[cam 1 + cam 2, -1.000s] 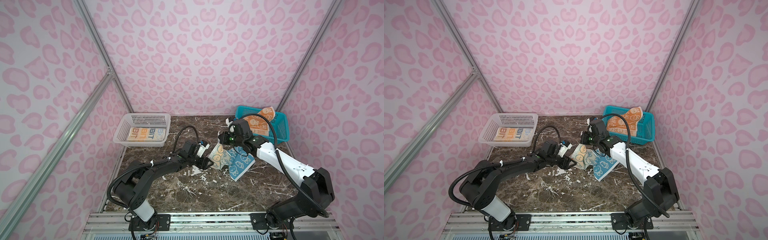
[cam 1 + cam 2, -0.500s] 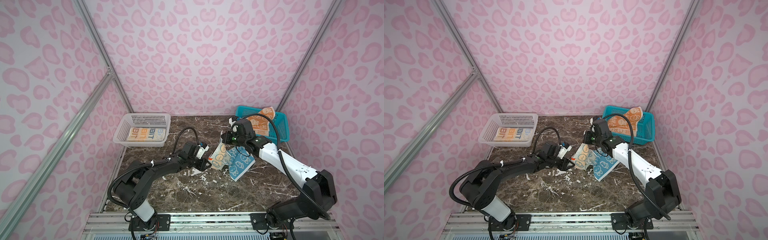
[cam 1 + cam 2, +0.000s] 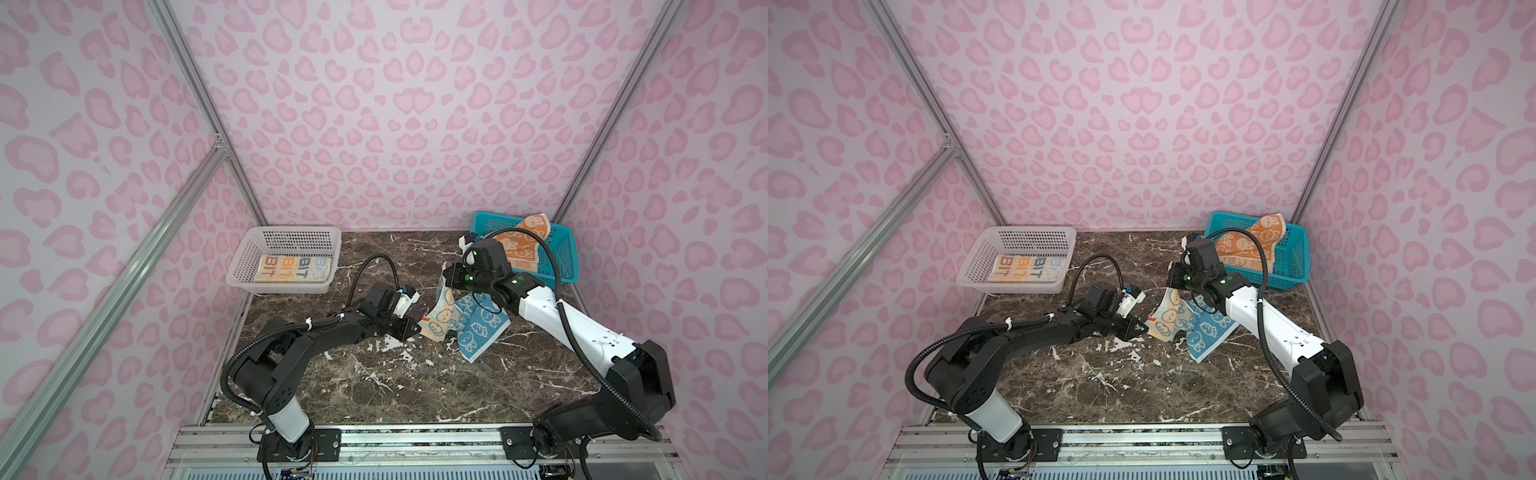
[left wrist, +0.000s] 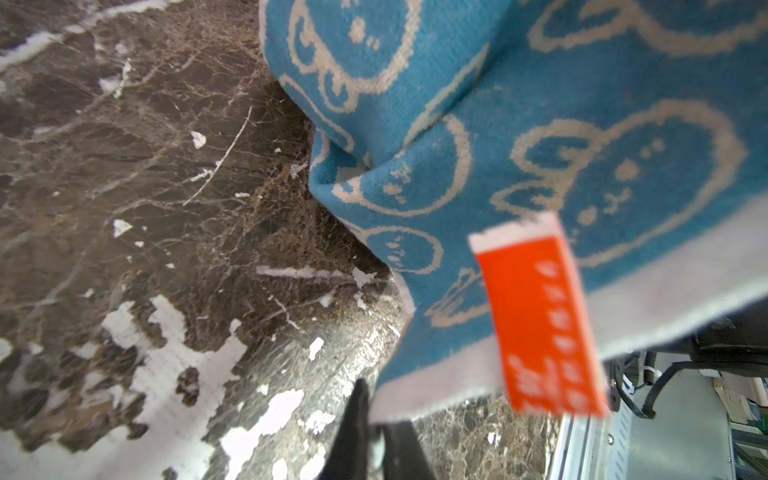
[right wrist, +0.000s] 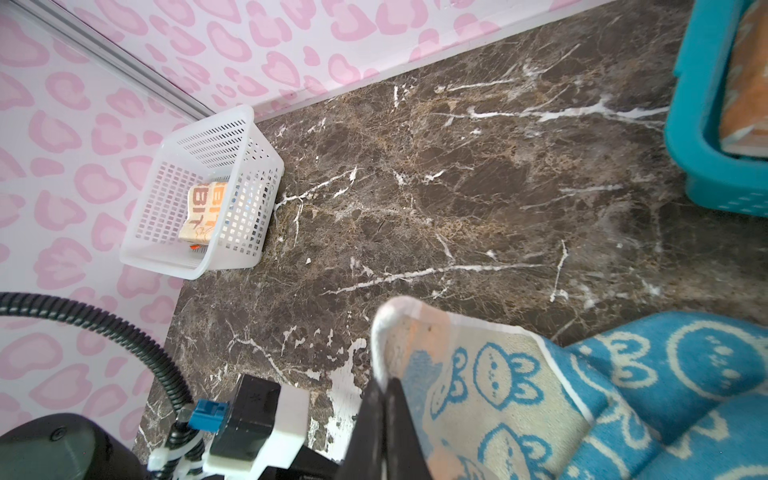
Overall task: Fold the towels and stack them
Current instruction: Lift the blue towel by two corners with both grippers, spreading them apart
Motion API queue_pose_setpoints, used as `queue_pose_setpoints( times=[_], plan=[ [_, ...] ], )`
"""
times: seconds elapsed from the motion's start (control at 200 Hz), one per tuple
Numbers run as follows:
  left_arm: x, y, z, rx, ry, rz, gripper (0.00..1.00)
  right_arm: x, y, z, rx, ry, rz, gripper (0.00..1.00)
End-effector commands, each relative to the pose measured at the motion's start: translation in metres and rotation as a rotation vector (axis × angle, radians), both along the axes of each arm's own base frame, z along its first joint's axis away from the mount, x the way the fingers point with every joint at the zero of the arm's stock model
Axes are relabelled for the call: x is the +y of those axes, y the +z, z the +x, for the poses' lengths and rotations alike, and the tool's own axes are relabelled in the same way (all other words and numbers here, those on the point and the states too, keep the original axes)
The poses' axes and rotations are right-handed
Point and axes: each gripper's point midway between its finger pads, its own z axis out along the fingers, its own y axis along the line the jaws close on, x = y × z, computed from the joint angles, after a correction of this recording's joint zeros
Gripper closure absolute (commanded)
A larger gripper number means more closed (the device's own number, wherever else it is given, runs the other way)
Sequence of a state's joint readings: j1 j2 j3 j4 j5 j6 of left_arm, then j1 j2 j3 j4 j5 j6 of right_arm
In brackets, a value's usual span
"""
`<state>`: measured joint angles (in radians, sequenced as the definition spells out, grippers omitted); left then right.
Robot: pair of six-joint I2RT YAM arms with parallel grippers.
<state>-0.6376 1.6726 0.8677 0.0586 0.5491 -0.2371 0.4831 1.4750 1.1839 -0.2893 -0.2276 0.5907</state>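
A blue towel (image 3: 478, 332) with white rabbits lies mid-way across the marble table (image 3: 374, 374), one edge lifted. The left gripper (image 3: 417, 329) is clamped on its low, labelled corner. The right gripper (image 3: 446, 280), higher and farther back, pinches the neighbouring corner. The held edge slants between them, and loose cloth trails toward the right arm's side

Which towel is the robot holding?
The blue towel; left claw and right claw pinch it. Cream towel lies in the white basket, orange towel in the teal basket.
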Motion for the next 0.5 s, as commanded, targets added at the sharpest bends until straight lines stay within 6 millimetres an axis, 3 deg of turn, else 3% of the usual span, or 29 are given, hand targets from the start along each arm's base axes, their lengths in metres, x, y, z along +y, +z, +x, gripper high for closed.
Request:
queue_pose_setpoints(
  times=[0.0, 0.165, 0.3, 0.495],
  plan=[
    [-0.005, 0.008, 0.005, -0.018, -0.002, -0.025, 0.96, -0.003, -0.001, 0.001, -0.007, -0.007, -0.007, 1.0],
    [-0.005, 0.014, 0.004, -0.015, -0.002, -0.028, 0.96, -0.007, -0.001, 0.001, -0.008, -0.011, -0.017, 1.0],
    [-0.001, 0.032, 0.005, -0.049, 0.008, -0.024, 0.96, -0.011, 0.001, 0.003, -0.014, -0.014, -0.02, 1.0],
    [0.029, 0.074, 0.037, -0.172, 0.131, 0.046, 0.96, -0.003, 0.011, 0.015, -0.034, 0.039, -0.035, 1.0]
  ],
)
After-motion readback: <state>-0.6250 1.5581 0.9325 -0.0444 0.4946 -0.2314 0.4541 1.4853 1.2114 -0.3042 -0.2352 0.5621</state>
